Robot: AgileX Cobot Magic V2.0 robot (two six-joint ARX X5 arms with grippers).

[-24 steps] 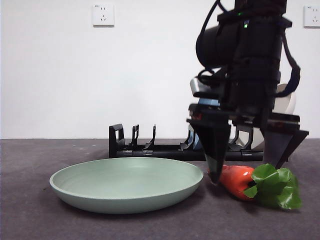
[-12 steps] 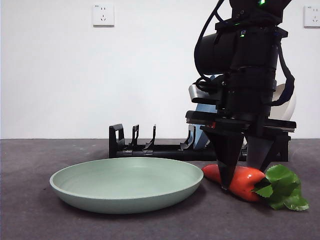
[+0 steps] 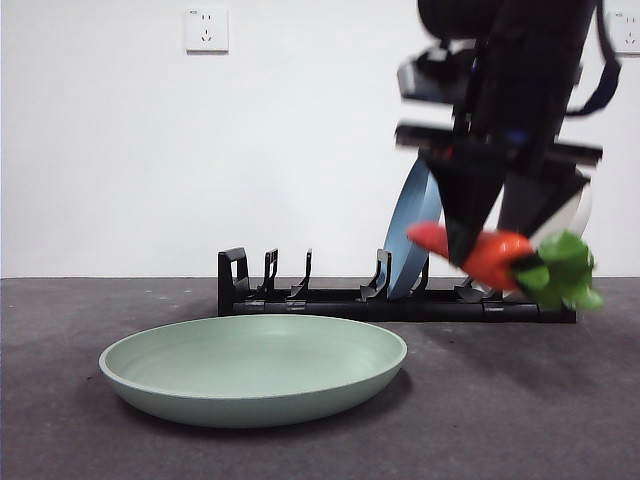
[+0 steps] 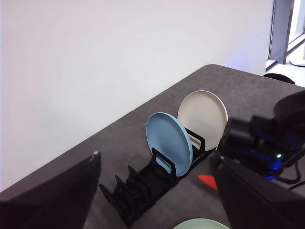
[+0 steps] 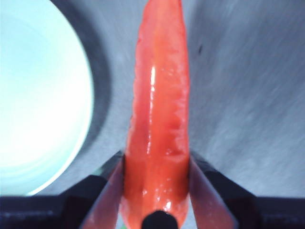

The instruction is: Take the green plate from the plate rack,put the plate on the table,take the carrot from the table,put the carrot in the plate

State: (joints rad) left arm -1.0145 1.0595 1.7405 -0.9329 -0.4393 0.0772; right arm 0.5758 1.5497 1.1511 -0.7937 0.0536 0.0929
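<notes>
Above the counter (image 3: 560, 420), right gripper (image 3: 497, 240) airborne, jaws pinching the carrot (image 3: 487, 253), in front of the plate rack (image 3: 300, 298). Green plate (image 3: 253, 369) flat on counter. Left gripper (image 4: 157, 200) apart, jaws spread, nothing held.

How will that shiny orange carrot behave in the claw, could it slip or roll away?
The carrot looks glossy and smooth, so it could slip, though the right claw grips its thick part from both sides. It holds its shape in the air, so it is probably stiff and light. Being rounded and tapered, it might roll a little once laid in the green plate.
</notes>
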